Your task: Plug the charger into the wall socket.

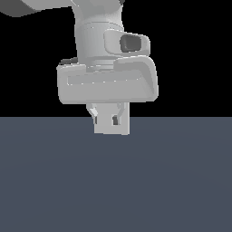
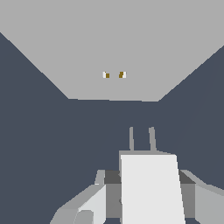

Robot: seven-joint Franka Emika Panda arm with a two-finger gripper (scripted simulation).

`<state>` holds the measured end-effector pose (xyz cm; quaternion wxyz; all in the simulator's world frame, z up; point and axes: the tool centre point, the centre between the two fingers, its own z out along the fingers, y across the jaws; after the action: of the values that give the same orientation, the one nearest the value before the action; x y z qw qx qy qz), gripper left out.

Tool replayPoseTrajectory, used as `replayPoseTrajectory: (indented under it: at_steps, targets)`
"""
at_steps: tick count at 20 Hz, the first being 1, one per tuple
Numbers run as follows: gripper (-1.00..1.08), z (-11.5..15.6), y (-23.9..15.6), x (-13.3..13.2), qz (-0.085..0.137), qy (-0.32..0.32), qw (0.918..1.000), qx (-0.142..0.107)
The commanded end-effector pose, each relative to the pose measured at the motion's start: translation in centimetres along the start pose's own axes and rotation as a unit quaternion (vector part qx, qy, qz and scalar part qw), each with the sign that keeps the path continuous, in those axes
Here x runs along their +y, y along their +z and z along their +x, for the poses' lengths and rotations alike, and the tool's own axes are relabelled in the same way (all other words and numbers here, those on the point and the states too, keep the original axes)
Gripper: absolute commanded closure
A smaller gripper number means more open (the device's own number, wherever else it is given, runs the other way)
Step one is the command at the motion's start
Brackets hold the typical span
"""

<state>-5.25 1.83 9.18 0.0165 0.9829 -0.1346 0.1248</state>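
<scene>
No container is seen in either view; the only receptacle is the wall socket [image 2: 113,48], a flat light-grey plate with two tiny holes [image 2: 114,75] at its centre, orange-dark with pale edges, and nothing is seen inside them.

The charger [image 2: 151,188] is seen as a plain white oblong block held between the fingers [image 2: 94,205] of the gripper [image 2: 148,192], the jaws being closed narrowly on its two sides. Two thin grey prongs [image 2: 141,139] are carried on its forward face, side by side and parallel, and are pointed toward the socket. A band of dark floor [image 2: 43,131] is seen between the prong tips and the plate, so the charger is apart from the socket, straight ahead of the jaws. The prongs are set slightly to one side of the two holes in the wrist view.

In the exterior view the charger [image 1: 111,125] can hardly be told from the pale socket plate behind it; its prongs cannot be made out there. The socket's plate is seen in that view, behind and below the fingers. The arm [image 1: 97,31] is cut off at the top edge. In the wrist view the plate's outer edges are cut off by the frame, and the near end of the charger is cut off too.
</scene>
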Motion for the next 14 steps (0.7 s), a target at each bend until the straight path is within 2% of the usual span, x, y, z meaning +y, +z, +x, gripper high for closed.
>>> replayPoseTrajectory:
  at_steps: [1,7,14]
  targets:
    - [1.08,0.1,-0.3,-0.8,-0.002,0.006,1.0,0.0]
    - [1.08,0.4,-0.7,-1.9,-0.004,0.013,0.9999,-0.001]
    - [1.08,0.4,-0.8,-2.1,-0.004,0.014,0.9999,-0.001]
